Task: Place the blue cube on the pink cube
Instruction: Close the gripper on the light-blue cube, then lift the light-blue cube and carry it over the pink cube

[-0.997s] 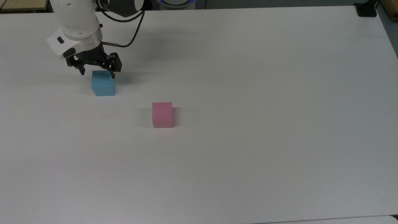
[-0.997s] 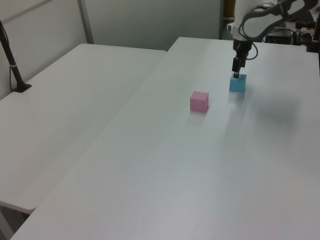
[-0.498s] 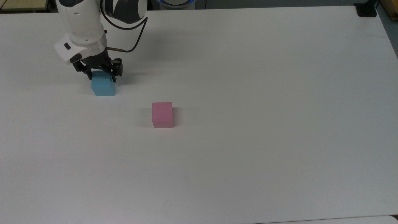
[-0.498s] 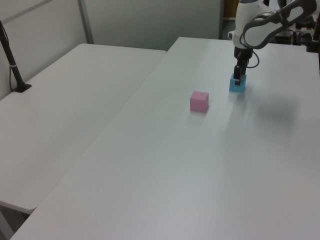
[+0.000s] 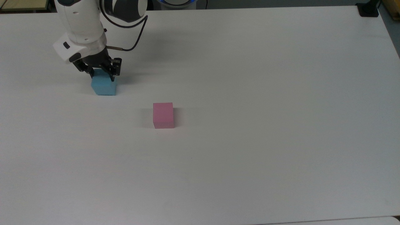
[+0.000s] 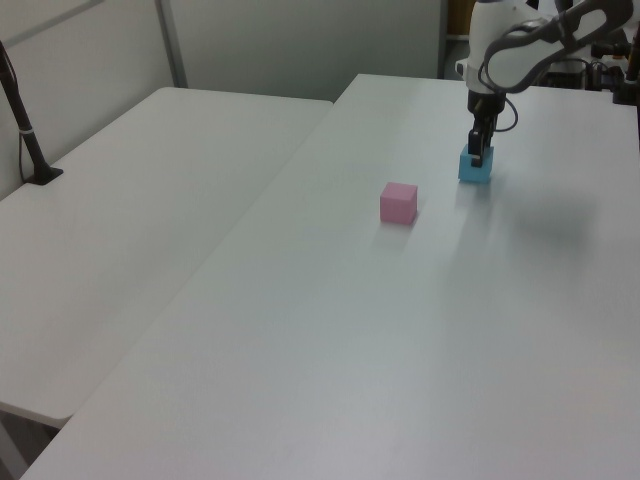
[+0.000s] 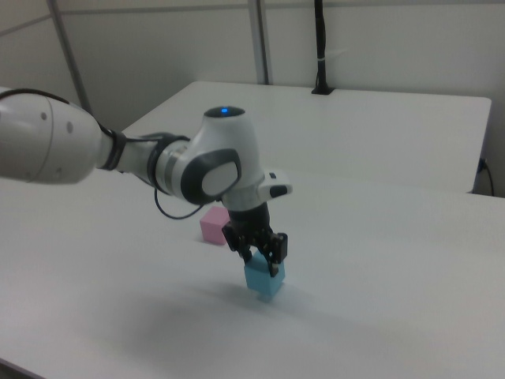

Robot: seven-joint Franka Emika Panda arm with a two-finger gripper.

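Looking at the top view, you had the gripper (image 5: 102, 76) down over the blue cube (image 5: 103, 86), with one black finger on each side of the cube's upper part and the jaws drawn in close against it; they had clamped it, and the cube was just lifting off the white table (image 5: 250, 125). You had the pink cube (image 5: 163, 115) resting on the table well apart from it, toward the top view's lower right. In the left view, your gripper (image 6: 480, 155) stood upright over the blue cube (image 6: 475, 170), and the pink cube (image 6: 398, 203) lay to the left view's left of it. In the right view, the fingers (image 7: 276, 264) straddled the blue cube (image 7: 263, 282), with the pink cube (image 7: 213, 227) behind the arm
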